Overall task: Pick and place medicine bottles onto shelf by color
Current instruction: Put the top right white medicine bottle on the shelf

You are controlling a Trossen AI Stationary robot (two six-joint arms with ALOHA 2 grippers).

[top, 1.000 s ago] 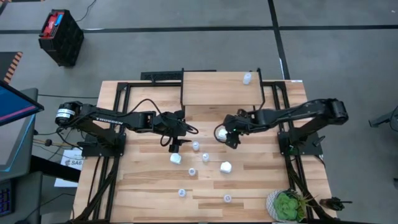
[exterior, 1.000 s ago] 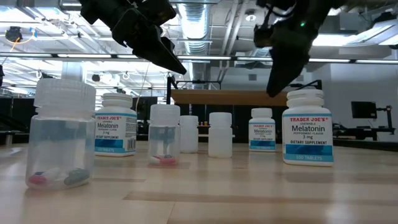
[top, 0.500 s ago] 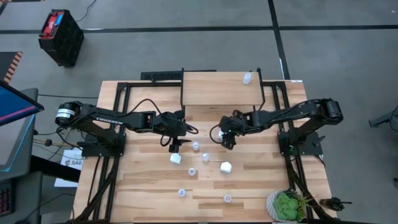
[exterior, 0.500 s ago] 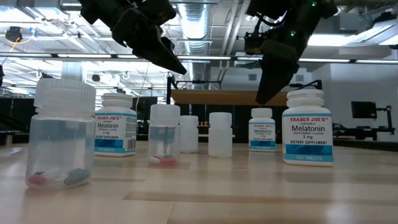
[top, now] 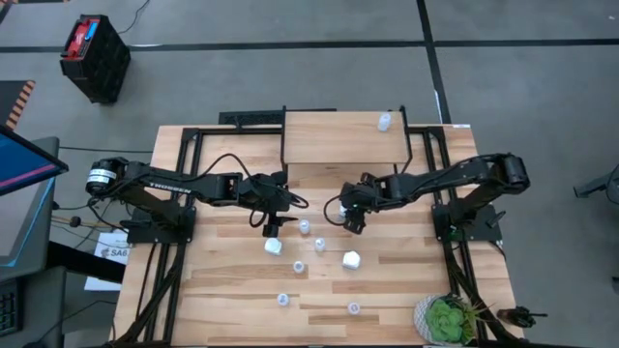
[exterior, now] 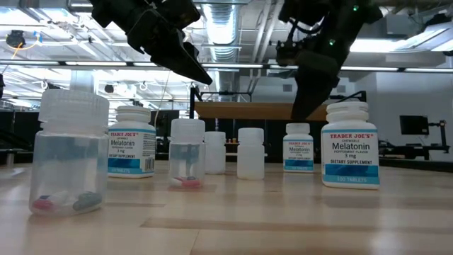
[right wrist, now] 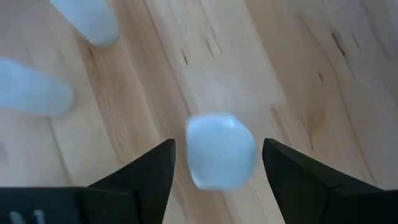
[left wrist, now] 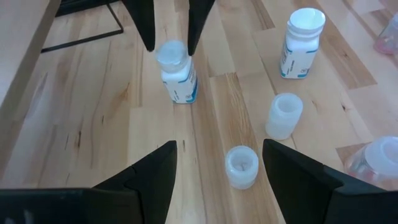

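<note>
Right gripper (top: 352, 221) has shifted toward 9 o'clock over the slatted wooden table (top: 406, 290), fingers apart like the left gripper (top: 272, 227), medicine bottles (top: 319, 244) scattered mid-table, shelf (top: 338, 137) at 12, concrete floor (top: 290, 68) around.

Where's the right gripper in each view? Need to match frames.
High: right gripper just right of table centre, near the shelf.
Low: upper right, hanging before the shelf's edge.
Left wrist: far off, its fingers either side of a white bottle.
Right wrist: own fingers open, a pale cap between them.
Shared landmark: the shelf, in high and low views.
</note>
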